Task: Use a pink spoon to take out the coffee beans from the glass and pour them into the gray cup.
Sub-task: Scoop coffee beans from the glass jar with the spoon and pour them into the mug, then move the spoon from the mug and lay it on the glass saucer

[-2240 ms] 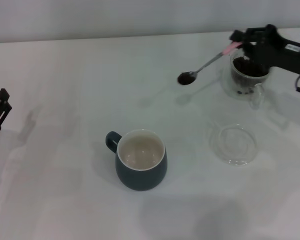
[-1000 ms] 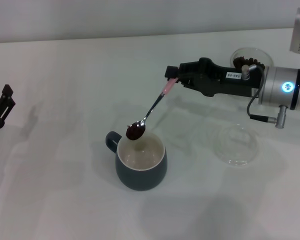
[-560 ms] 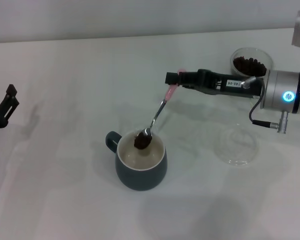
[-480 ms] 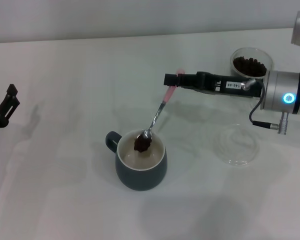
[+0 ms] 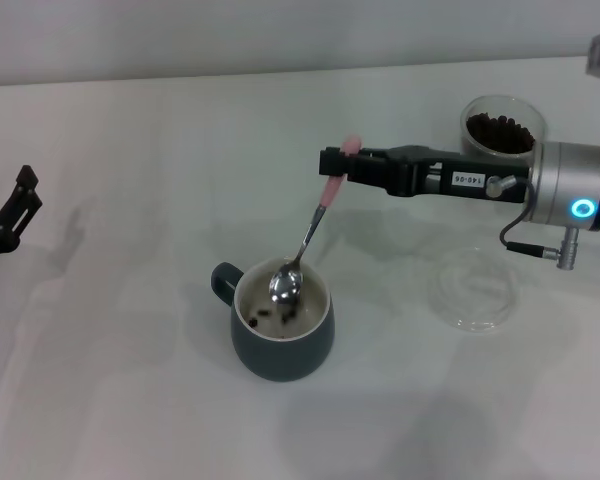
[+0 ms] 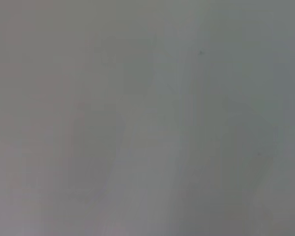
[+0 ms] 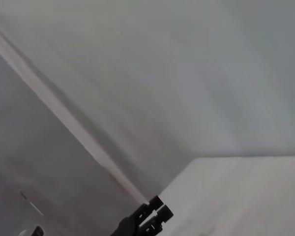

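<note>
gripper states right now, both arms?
Left gripper: parked at the table's left edge, holding nothing; open or closed cannot be told.
Right gripper: closed on the pink spoon, over the gray cup.

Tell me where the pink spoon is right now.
In the head view, the pink spoon hangs mid-table from the right gripper, its bowl tipped over the gray cup, left of the glass dish.

Your right gripper [image 5: 332, 163] hides part of the spoon's [image 5: 302, 247] pink handle. The left gripper [image 5: 2, 218] is cut off by the head view's edge. The left wrist view is a blur. The glass's [image 5: 502, 130] lower part sits behind the right arm.
</note>
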`<state>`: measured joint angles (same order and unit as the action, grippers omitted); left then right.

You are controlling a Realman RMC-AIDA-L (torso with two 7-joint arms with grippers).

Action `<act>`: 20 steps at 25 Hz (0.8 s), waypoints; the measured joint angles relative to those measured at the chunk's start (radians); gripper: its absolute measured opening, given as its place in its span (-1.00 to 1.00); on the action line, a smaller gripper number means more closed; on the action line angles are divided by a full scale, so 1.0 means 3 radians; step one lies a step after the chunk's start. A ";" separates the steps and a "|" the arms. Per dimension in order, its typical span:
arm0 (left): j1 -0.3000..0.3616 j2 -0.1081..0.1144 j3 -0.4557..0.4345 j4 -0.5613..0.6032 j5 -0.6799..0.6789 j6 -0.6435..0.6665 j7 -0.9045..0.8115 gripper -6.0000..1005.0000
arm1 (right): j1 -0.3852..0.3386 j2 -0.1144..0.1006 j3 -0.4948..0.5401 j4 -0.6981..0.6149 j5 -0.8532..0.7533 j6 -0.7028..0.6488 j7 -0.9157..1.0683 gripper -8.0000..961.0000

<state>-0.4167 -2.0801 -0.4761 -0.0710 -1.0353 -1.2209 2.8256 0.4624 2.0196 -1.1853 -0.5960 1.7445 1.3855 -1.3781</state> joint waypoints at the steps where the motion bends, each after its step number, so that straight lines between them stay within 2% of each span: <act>1: 0.0000 0.0000 -0.0003 -0.0003 0.0000 0.0000 0.0000 0.66 | -0.0008 -0.0003 0.0003 -0.0002 0.0020 0.0004 -0.0045 -0.67; 11: -0.0004 0.0000 -0.0018 -0.0022 -0.0005 0.0000 0.0000 0.66 | -0.0197 -0.0029 0.0058 -0.0165 0.0206 0.0066 -0.0189 -0.67; 15: -0.0011 -0.0004 -0.0019 -0.0026 -0.0012 0.0000 0.0000 0.66 | -0.0234 -0.0051 0.0376 -0.0121 0.0231 0.0366 -0.0189 -0.67; 18: -0.0021 -0.0006 -0.0019 -0.0028 -0.0019 -0.0001 0.0000 0.66 | -0.0248 -0.0120 0.0648 -0.0055 0.0216 0.0607 -0.0174 -0.67; 20: -0.0027 -0.0008 -0.0019 -0.0029 -0.0020 -0.0001 0.0000 0.66 | -0.0259 -0.0214 0.0733 0.0000 0.0219 0.0687 -0.0161 -0.67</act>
<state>-0.4248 -2.0826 -0.4817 -0.0797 -1.0412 -1.2211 2.8256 0.3847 1.9554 -0.9654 -0.5961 1.8100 1.5916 -1.4264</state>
